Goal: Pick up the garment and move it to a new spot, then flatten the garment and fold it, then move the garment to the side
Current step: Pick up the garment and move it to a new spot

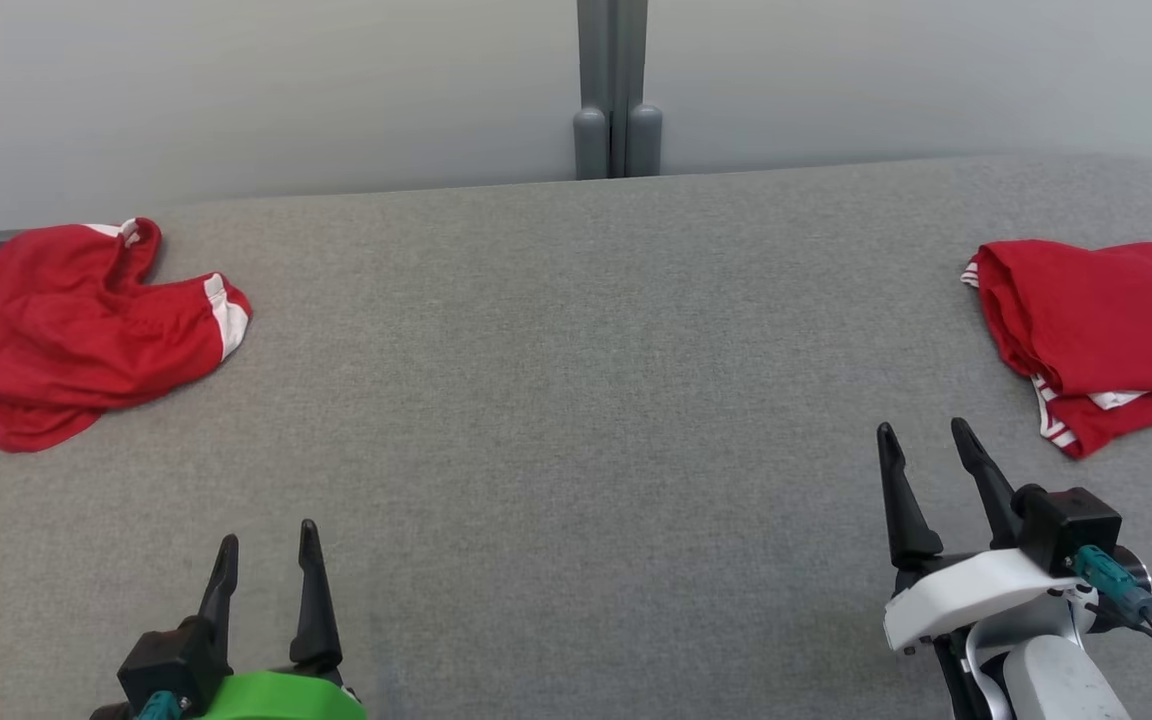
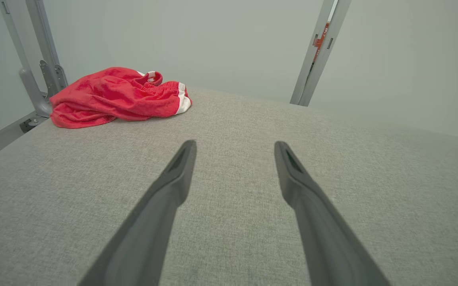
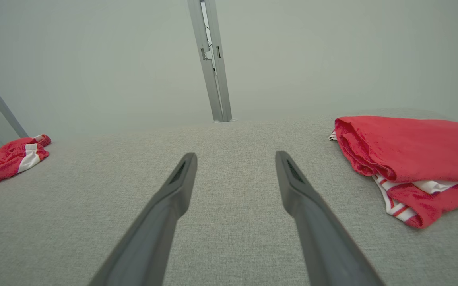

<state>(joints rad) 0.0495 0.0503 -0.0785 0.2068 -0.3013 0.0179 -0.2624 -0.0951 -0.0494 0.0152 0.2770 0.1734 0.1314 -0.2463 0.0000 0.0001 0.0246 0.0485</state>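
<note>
While all fingers [image 1: 314, 600] stand apart, the crumpled garment [image 1: 76, 320] lies well left of them.

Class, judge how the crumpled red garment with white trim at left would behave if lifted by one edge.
The crumpled red garment with white trim would probably droop and unfold, since it lies in soft, loose folds. It looks thin, so it is likely light and unlikely to roll.

L arm: green plastic wrist shell [image 1: 276, 698] low at left; left gripper [image 1: 267, 538], two long dark tapered fingers [image 1: 314, 600] spread wide, empty, pointing forward | R arm: white plastic wrist shell [image 1: 976, 590] low at right, reaching further forward; right gripper [image 1: 922, 432], same dark fingers parted wide, empty, tips leaning slightly left | grippers well apart
</note>
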